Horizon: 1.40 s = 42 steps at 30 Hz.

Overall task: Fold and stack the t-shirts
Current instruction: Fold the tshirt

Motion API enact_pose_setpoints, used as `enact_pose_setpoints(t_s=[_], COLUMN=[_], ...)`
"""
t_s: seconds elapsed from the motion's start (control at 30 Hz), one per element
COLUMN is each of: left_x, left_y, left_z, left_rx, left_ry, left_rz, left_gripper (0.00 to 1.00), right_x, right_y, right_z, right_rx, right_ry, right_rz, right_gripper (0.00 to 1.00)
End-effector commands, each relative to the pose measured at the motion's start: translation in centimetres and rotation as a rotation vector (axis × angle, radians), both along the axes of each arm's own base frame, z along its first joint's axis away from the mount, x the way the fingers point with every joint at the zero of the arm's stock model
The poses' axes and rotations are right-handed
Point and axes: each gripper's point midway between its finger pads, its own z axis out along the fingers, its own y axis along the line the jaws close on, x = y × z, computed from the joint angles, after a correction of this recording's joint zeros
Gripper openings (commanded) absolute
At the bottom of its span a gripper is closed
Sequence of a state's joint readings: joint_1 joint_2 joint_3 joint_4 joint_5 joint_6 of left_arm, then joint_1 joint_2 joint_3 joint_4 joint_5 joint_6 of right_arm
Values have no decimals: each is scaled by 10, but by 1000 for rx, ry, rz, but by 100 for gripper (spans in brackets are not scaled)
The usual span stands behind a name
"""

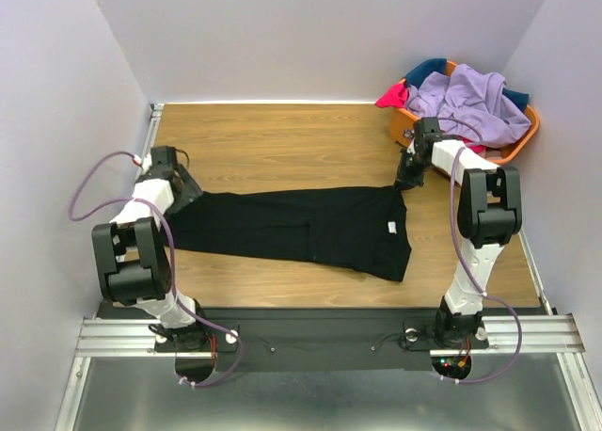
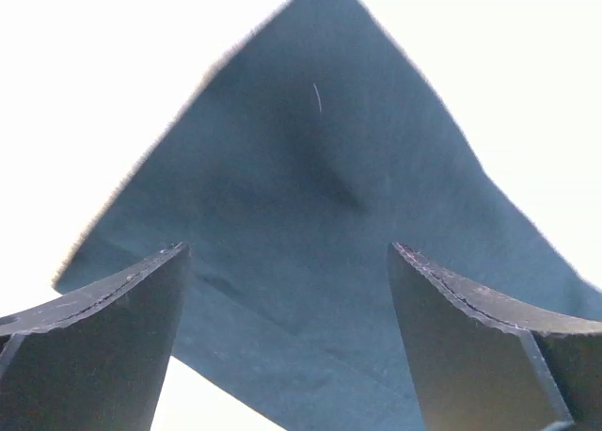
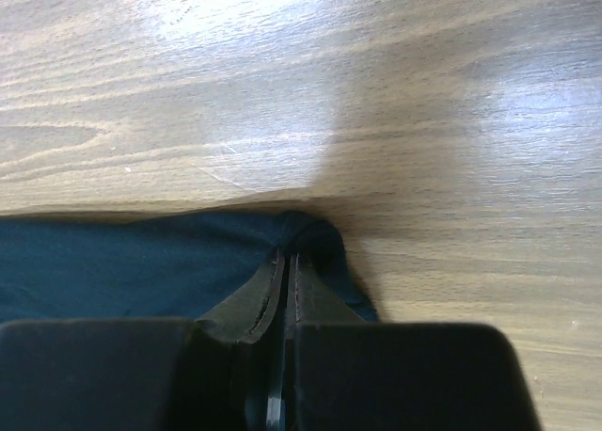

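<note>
The black t-shirt (image 1: 301, 226) lies stretched flat on the table (image 1: 282, 139), spanning the gap from one hand to the other. The left hand (image 1: 193, 194) sits low at the shirt's end on its own side. In the left wrist view its fingers (image 2: 94, 346) stand wide apart. The dark cloth fills the space between and ahead of them, narrowing to a corner farther out from the fingertips. Whether the cloth touches either finger cannot be told.

The right hand (image 1: 406, 179) is down at the shirt's opposite end, at the far corner. Its fingers (image 3: 240, 304) are pressed together on a raised fold of the black cloth's edge. Bare wood lies just ahead of the tips, and the rest of the shirt runs off to the left in that hand's own view. A small white label (image 1: 388, 227) shows on the shirt, just nearer the arm bases than the right hand.

Beyond and to the right of the right hand stands an orange basket (image 1: 532, 122). It is heaped with a lavender t-shirt (image 1: 470, 102), a pink-red t-shirt (image 1: 393, 96) and a teal t-shirt (image 1: 428, 71).
</note>
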<state>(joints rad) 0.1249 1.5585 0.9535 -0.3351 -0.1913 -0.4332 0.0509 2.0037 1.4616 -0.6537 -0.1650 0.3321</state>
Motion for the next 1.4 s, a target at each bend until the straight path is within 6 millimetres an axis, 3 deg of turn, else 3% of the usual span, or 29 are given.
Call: enact_pose_setpoints(t_s=[0.0,0.03,0.17,0.23,0.4,0.53,0.63,0.8,1.13,1.37], left_x=[31,36,41,44,58,60,62,63,75,85], left_y=[34,38,50,55,54,56,59,64,69,61], left_z=[61,67,41,31,14,8,6,2,-8,6], left_rx=[83,93,118,115,103,104,112,119,108,67], left_ry=[-146,-155,-84,-69,-56,-40,-36,-24,-12,-76], left_rz=[41,39,29,26,-26,-31,-25,-14,-12,-18], left_gripper=[96,96,90,82,70,67,57,48,48,48], right_x=[35,35,34,35,37,35,35,37,35,33], right_y=[-24,-23,-19,-18,-17,-16,-17,-15,-13,-12], right_z=[22,22,22,25,28,25,25,25,20,18], right_rx=[-19,-15,7,12,18,24,26,31,41,45], right_ry=[-129,-129,-130,-138,-146,-137,-138,-140,-124,-118], right_rz=[-66,-64,-59,-55,-52,-54,-55,-51,-46,-44], right_gripper=[0,0,0,0,0,0,0,0,0,0])
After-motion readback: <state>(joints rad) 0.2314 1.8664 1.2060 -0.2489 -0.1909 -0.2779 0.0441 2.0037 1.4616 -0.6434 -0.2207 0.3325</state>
